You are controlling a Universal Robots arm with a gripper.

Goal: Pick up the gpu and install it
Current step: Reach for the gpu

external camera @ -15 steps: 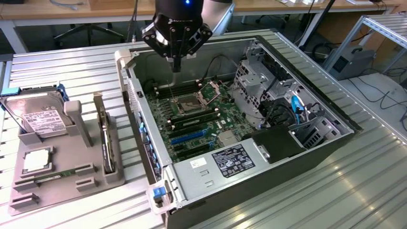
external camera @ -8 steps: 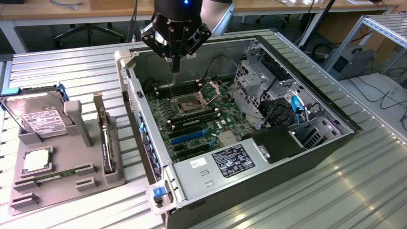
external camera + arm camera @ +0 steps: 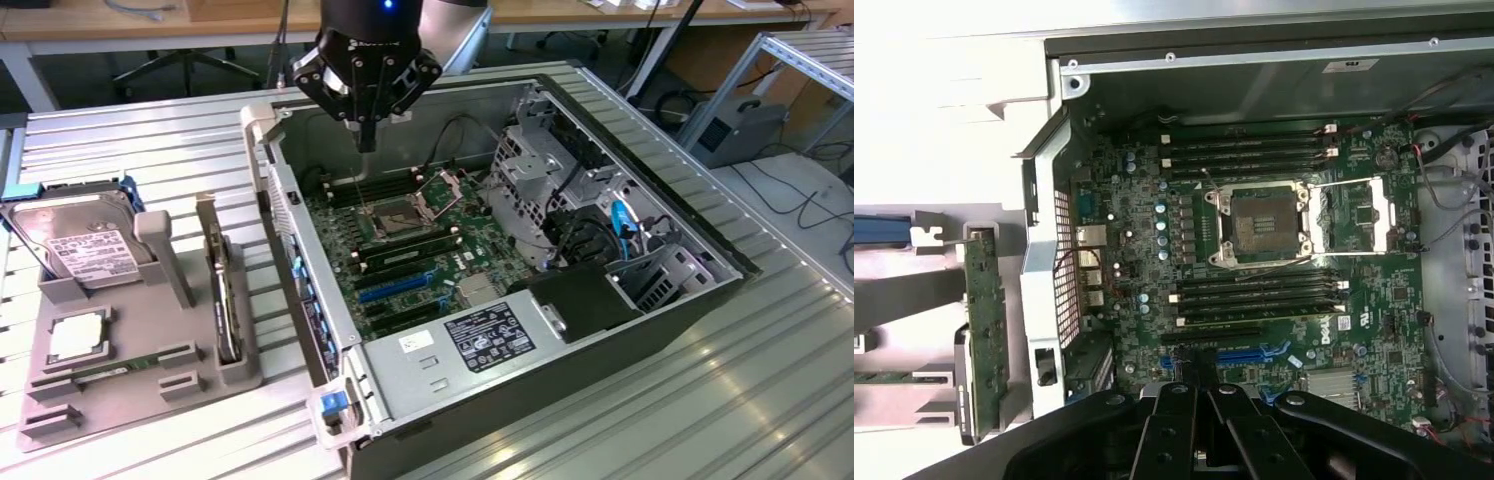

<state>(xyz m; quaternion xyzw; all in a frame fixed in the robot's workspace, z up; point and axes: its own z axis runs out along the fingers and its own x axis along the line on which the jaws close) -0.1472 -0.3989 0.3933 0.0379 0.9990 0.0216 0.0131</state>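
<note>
Finding jaws clenched empty above the grey computer case (image 3: 416, 378), we advise releasing them for the distant dark gpu card (image 3: 216, 272).

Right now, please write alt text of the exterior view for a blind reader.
The shut gripper hangs over the motherboard of an open computer case. The gpu stands on edge in a grey holder at the exterior view's left.

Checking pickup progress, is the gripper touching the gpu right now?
Apart. The exterior view shows the gripper above the open computer case, while the gpu stands on edge in the gray holder outside it.
</note>
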